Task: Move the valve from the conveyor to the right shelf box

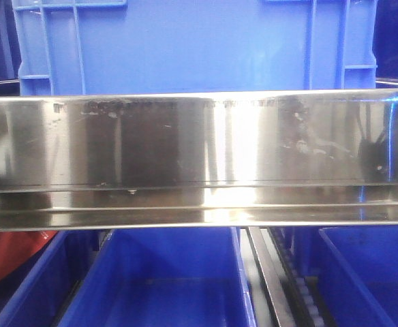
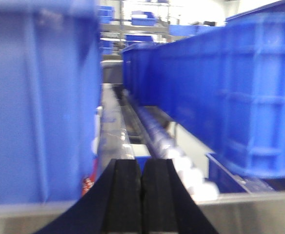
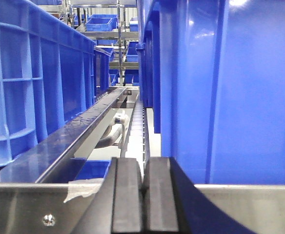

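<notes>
The valve and the conveyor are out of view in every frame. My left gripper [image 2: 141, 165] is shut with nothing between its black pads, pointing along a shelf lane between blue boxes. My right gripper [image 3: 143, 168] is shut and empty too, sitting just behind a steel shelf rail [image 3: 35, 202]. To its right rises a large blue shelf box [image 3: 220, 87]. The front view shows a shiny steel shelf beam [image 1: 199, 157], with a blue box [image 1: 192, 44] above it and other blue boxes [image 1: 165, 279] below it.
A blue box [image 2: 35, 97] stands close on the left of the left gripper and a long one [image 2: 220, 92] on its right, with white rollers [image 2: 181, 161] between. A blue box row [image 3: 40, 83] lines the right gripper's left. Tape [image 3: 84, 187] sticks on the rail.
</notes>
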